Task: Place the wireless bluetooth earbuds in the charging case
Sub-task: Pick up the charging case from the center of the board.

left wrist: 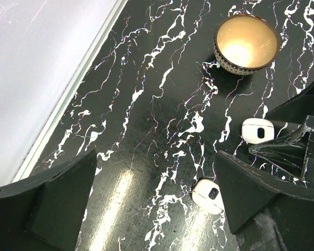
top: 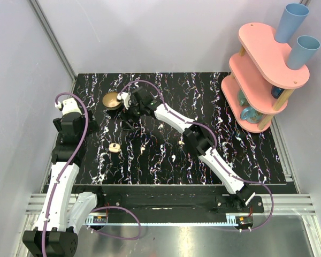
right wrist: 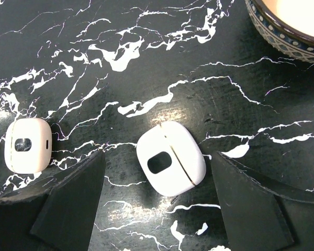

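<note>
A closed white charging case (right wrist: 170, 158) with a dark oval mark lies flat on the black marbled table. My right gripper (right wrist: 158, 175) is open, one finger on each side of it, not touching. The case also shows in the left wrist view (left wrist: 257, 130), between the right gripper's fingers (left wrist: 295, 130). A second closed white case (right wrist: 27, 145) lies to its left, next to my right gripper's left finger, and shows cream from above (top: 114, 148). My left gripper (left wrist: 154, 175) is open and empty. Two tiny cream bits (top: 181, 142) (top: 160, 126) may be earbuds; too small to tell.
A brass-coloured round bowl (top: 112, 100) stands just behind my right gripper (top: 129, 119), also seen from the left wrist (left wrist: 247, 35). A pink tiered stand (top: 265, 80) with blue cups is at the far right. A grey wall (left wrist: 36, 68) borders the table's left edge.
</note>
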You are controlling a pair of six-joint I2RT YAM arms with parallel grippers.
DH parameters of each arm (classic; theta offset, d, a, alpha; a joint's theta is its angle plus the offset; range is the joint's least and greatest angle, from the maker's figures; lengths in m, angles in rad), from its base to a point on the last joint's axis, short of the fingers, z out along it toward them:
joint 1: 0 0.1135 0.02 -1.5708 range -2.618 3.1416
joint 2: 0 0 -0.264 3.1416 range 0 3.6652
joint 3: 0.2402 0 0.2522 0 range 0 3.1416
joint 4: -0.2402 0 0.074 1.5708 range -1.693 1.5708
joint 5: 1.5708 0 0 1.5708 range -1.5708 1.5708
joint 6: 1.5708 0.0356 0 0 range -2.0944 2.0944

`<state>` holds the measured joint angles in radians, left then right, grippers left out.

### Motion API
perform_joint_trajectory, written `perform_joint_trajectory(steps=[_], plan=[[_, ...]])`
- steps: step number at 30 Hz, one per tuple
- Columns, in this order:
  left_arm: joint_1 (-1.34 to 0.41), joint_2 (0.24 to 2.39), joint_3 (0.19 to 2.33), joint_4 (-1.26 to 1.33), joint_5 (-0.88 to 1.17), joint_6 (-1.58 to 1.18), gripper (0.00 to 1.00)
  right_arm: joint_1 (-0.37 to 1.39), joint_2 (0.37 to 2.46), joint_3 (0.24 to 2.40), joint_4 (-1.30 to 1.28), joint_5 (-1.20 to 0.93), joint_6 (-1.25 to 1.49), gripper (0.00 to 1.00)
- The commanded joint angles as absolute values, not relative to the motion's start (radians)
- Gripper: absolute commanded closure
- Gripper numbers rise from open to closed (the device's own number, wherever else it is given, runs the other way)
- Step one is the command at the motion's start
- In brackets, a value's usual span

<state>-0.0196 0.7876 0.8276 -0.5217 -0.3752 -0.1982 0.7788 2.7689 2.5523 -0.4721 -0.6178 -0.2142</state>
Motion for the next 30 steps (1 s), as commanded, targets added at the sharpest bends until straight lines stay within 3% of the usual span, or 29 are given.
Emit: perform_joint_trajectory(steps=[1, 23, 30], plan=[[-0.015, 0.785, 0.838, -0.489, -0.387, -0.186, 0.01, 0.788, 2.757, 2.583, -0.489, -0.615, -0.196, 0.11], [-0.015, 0.770, 0.833, -0.492, -0.376, -0.187, 0.01, 0.805, 2.635, 2.396, -0.465, -0.727, -0.213, 0.13], [-0.015, 0.770, 0.833, -0.494, -0.368, -0.187, 0.01, 0.819, 2.605, 2.367, -0.463, -0.617, -0.285, 0.14]])
